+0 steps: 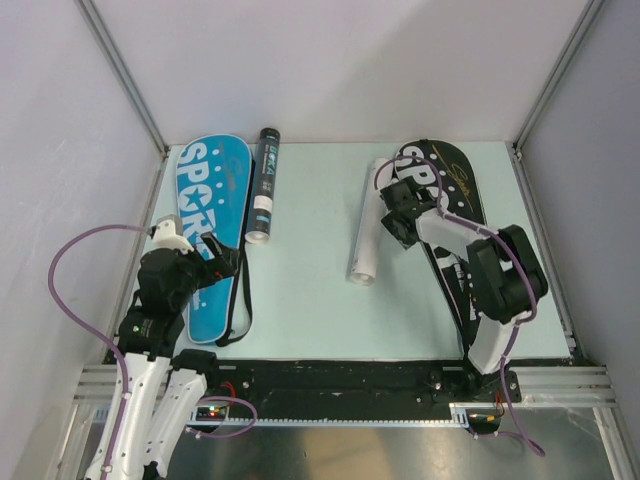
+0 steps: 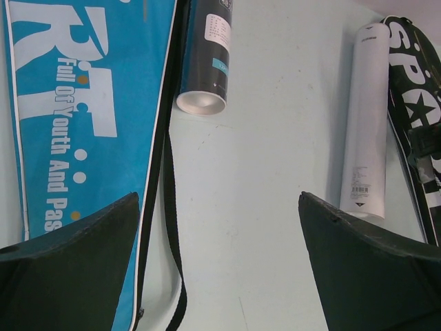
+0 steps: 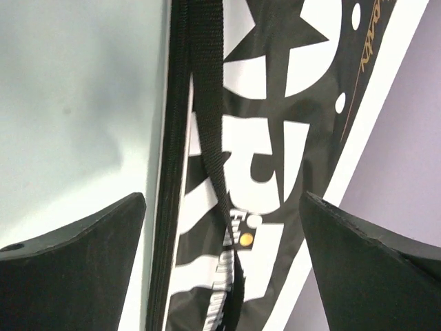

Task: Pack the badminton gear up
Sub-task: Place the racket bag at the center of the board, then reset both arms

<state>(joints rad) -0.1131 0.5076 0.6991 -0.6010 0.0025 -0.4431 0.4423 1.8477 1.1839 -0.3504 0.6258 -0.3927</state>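
Right wrist view: my right jaws gape empty, left jaws too. Black cover looks limp, light; I'd pinch its strap at twelve o'clock.

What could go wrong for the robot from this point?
The right gripper hangs open over the black cover, its strap running between the fingers; a finger could snag the strap and drag the cover. The white tube lies right beside that cover and, being round, might roll away if the cover shifts.
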